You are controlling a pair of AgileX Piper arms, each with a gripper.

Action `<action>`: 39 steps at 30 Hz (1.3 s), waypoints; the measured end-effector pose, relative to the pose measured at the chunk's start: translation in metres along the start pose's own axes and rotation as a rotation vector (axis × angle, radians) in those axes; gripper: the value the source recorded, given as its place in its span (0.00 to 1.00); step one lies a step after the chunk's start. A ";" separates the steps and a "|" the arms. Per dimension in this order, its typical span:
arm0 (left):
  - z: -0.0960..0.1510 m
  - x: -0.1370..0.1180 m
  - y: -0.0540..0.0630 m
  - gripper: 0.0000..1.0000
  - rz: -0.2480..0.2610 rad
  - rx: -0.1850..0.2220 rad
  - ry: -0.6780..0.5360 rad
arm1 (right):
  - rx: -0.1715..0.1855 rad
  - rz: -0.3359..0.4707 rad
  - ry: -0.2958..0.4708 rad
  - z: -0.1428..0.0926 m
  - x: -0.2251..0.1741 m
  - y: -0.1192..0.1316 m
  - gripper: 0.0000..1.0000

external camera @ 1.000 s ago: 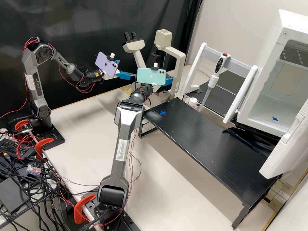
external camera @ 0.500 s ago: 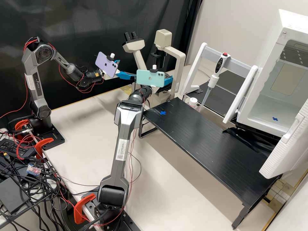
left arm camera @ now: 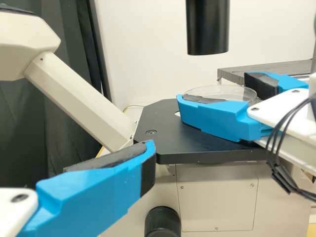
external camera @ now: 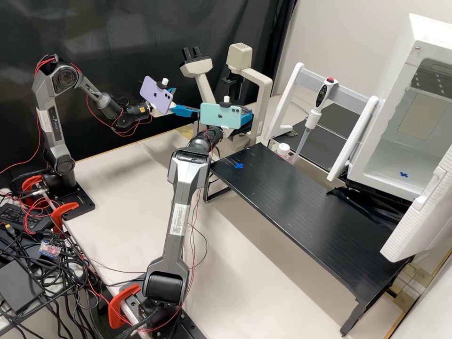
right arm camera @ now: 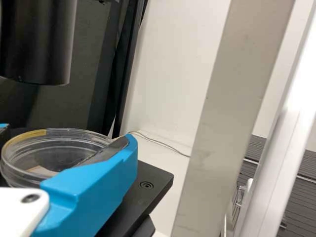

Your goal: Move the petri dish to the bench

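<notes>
Black curtain (external camera: 117, 28) backs the microscope stage (left arm camera: 168, 138), where the right gripper (left arm camera: 213, 93) clasps the petri dish (right arm camera: 54, 148); probably light, rigid and slick, it wants gentle pressure on opposite sides. The left gripper (external camera: 186, 100) stands open.

left gripper (external camera: 186, 102): one blue finger, black pad, nearest camera
right gripper (external camera: 246, 117): blue fingers, petri dish (left arm camera: 239, 92) between
petri dish: clear, above black stage (left arm camera: 170, 131)
black cylinder (left arm camera: 208, 29): upright, over stage
knob (left arm camera: 162, 222): black, below stage

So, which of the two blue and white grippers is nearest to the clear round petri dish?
The right gripper, directly at the dish; the left gripper is farther off.
</notes>
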 end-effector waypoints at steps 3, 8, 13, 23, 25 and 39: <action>0.000 0.000 0.000 1.00 0.000 0.000 0.000 | 0.000 -0.004 0.001 0.001 -0.001 -0.001 0.00; 0.000 0.000 0.000 1.00 0.000 0.000 0.000 | -0.010 -0.010 0.008 0.003 -0.007 0.004 0.00; 0.000 0.000 0.000 1.00 0.000 0.000 0.000 | -0.008 -0.037 0.047 0.004 -0.023 0.011 0.00; 0.000 0.000 0.000 1.00 0.000 0.000 0.000 | 0.011 -0.093 0.165 -0.011 -0.064 0.029 0.00; 0.000 0.000 0.000 1.00 0.000 0.000 0.000 | 0.014 -0.100 0.183 -0.015 -0.069 0.031 0.00; 0.000 0.000 0.000 1.00 0.000 0.000 0.000 | 0.014 -0.082 0.210 -0.022 -0.074 0.038 0.00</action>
